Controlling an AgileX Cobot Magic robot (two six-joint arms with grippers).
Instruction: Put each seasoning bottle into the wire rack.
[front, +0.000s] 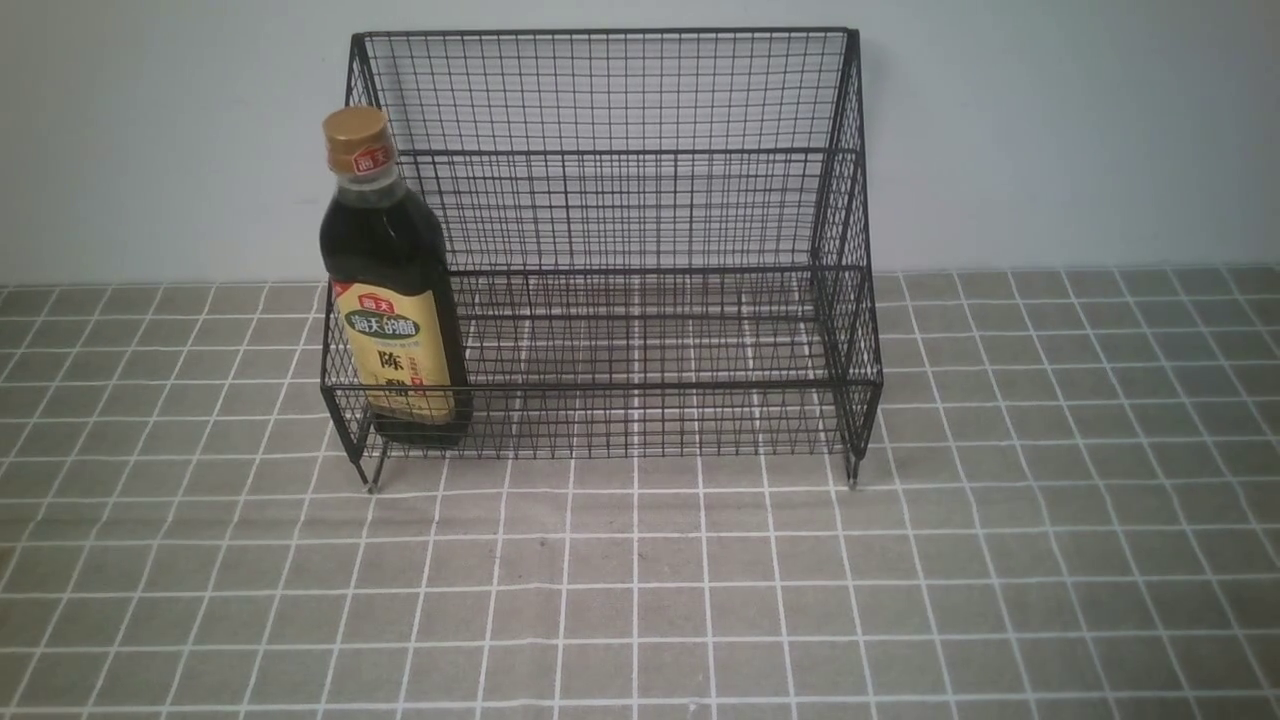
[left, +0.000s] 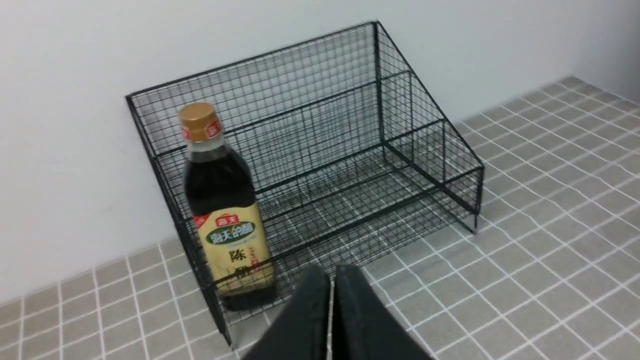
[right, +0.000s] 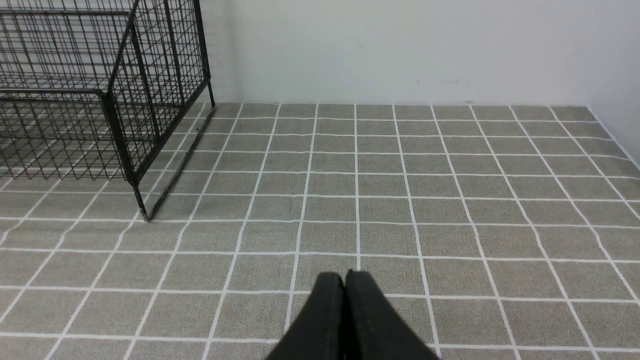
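One seasoning bottle of dark liquid, with a gold cap and yellow label, stands upright in the left end of the black wire rack. The bottle and the rack also show in the left wrist view. My left gripper is shut and empty, held back from the rack's front near the bottle. My right gripper is shut and empty over the tiled cloth, to the right of the rack's right end. Neither gripper shows in the front view.
The rack stands against a pale wall on a grey tiled cloth. The rest of the rack holds nothing. A side wall closes the far right of the table.
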